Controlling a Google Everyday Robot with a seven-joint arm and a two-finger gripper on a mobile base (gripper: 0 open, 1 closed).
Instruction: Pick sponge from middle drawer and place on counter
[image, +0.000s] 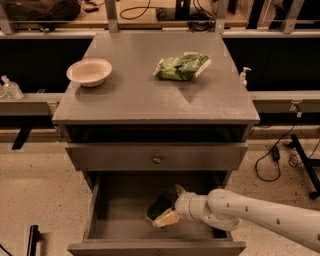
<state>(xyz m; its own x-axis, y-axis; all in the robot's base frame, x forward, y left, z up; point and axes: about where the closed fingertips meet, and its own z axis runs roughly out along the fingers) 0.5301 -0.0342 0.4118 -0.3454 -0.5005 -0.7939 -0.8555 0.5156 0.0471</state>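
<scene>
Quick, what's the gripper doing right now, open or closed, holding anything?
Gripper: open, low inside the middle drawer, fingers spread right at the sponge, not clamped on it.

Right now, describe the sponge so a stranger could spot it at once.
Find the grey cabinet; its open drawer sits lowest. On the drawer floor, at the open tool, lies the sponge: small and dark green, unlike the bigger green bag on the counter.

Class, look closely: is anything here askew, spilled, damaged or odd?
Nothing stands out: bowl and bag sit intact on the counter, and the sponge lies in the open middle drawer with the gripper open at it.
</scene>
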